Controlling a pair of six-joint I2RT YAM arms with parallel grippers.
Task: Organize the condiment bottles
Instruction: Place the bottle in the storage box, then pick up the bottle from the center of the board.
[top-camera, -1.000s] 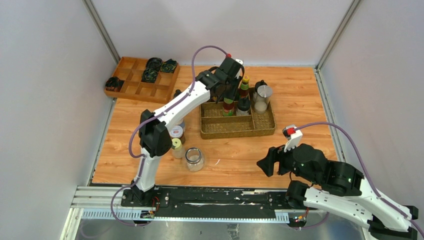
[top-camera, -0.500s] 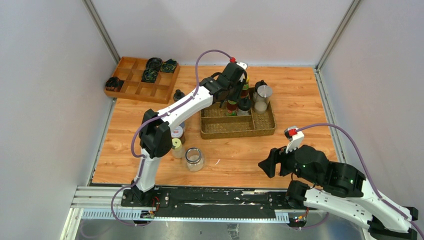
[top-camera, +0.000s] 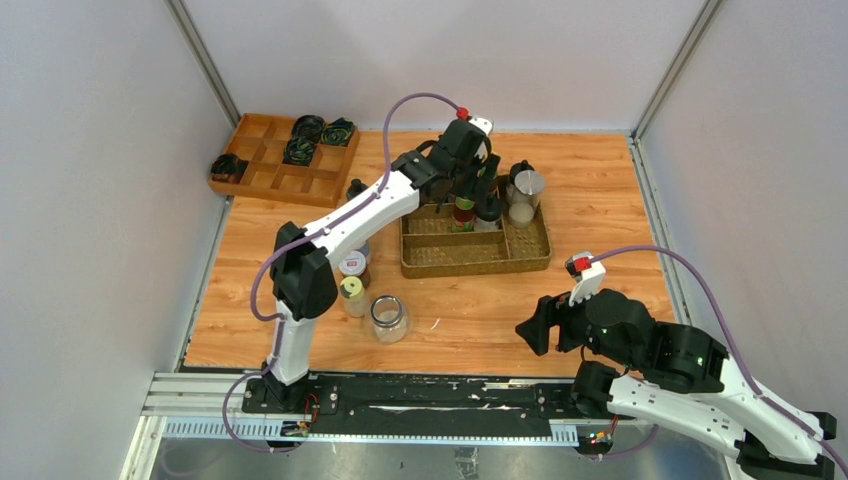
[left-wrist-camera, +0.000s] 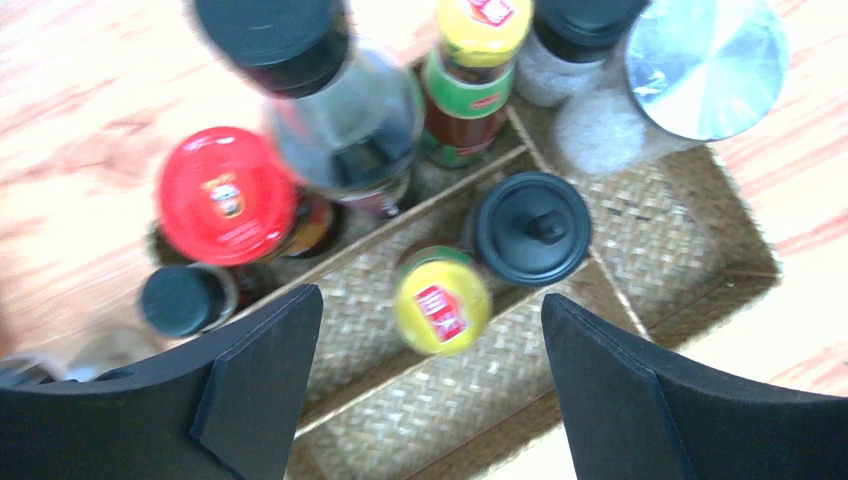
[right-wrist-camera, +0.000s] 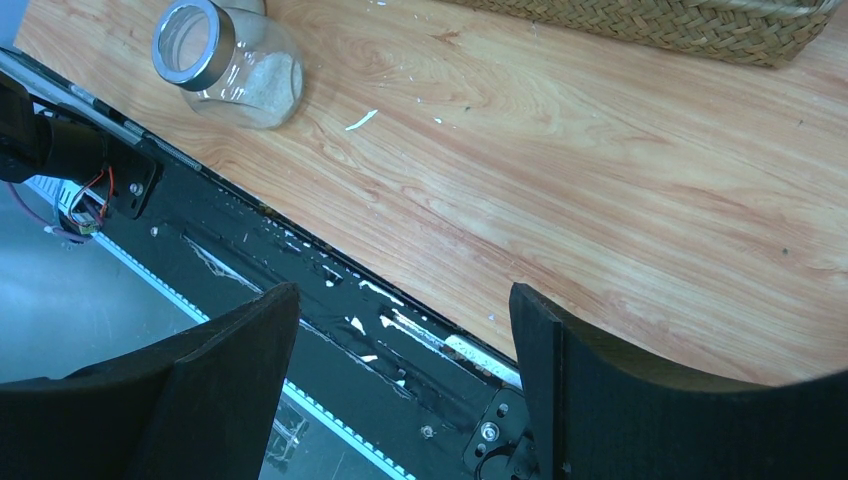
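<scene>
A: Why is the left gripper (left-wrist-camera: 425, 300) parked over the woven tray (top-camera: 520, 255)?

B: Its fingers are spread wide, gripping nothing, with a yellow-capped bottle (left-wrist-camera: 441, 305) standing between them. Neither finger touches it. I judge it is either lining up on that bottle or backing off it; I can't tell which.

A: Where are the bottles?

B: Most are crowded upright along the tray's 12 o'clock edge. Seen from the wrist, a black-lidded jar (left-wrist-camera: 530, 228) is just beside the yellow cap and a red-capped bottle (left-wrist-camera: 227, 195) is at its 10 o'clock. Packing the back row leaves the near compartments open. A few more wait on the table (top-camera: 600, 190) at the tray's 8 o'clock, among them a glass jar (top-camera: 388, 318).

A: And the right gripper (right-wrist-camera: 400, 300)?

B: It is open and empty, hovering near the table's 6 o'clock edge, probably to stay out of the way.

A: What differs from a second ago?

B: The left gripper has opened wider, staying over the back row. The right arm and the loose bottles have hardly moved.
</scene>
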